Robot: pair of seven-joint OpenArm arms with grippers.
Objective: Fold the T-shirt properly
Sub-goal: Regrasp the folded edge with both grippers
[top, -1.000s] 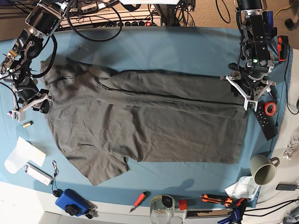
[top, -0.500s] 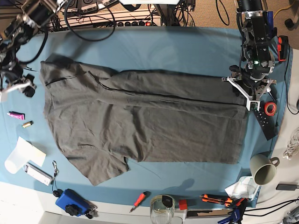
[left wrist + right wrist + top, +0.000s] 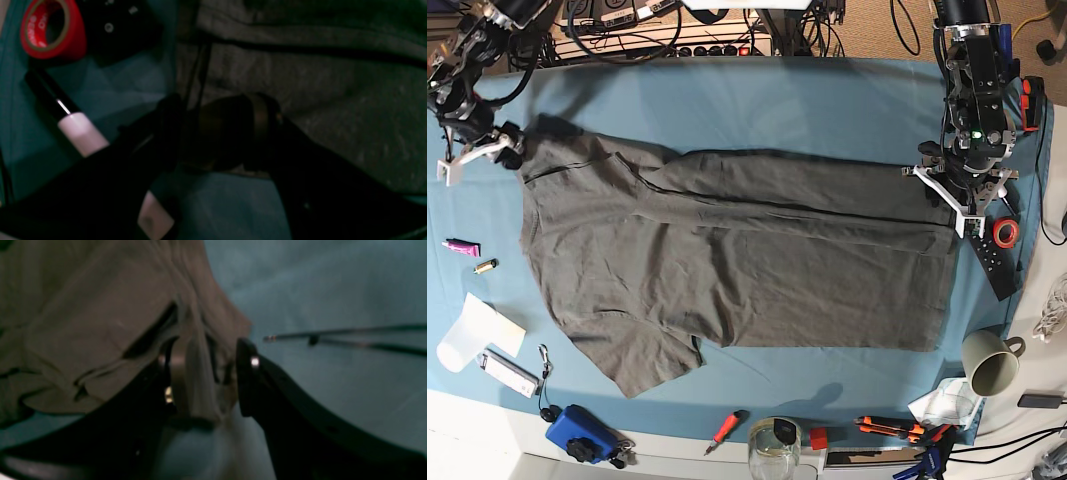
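Left wrist view: left gripper (image 3: 217, 133), jaws seemingly spread, over the T-shirt (image 3: 333, 100) hem; dim view.

Right wrist view: right gripper (image 3: 206, 380) part open over a shoulder fold.

Base view: T-shirt (image 3: 737, 270) flat on the blue sheet (image 3: 807, 100); one side folded in, remaining folds outstanding.

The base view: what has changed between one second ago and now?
The right gripper moved from the T-shirt's left edge, beside the shoulder, toward the far top corner. Its fingers are now at the cloth's corner; a grip is unclear. The left gripper stayed at the hem, and the shirt stayed spread flat.
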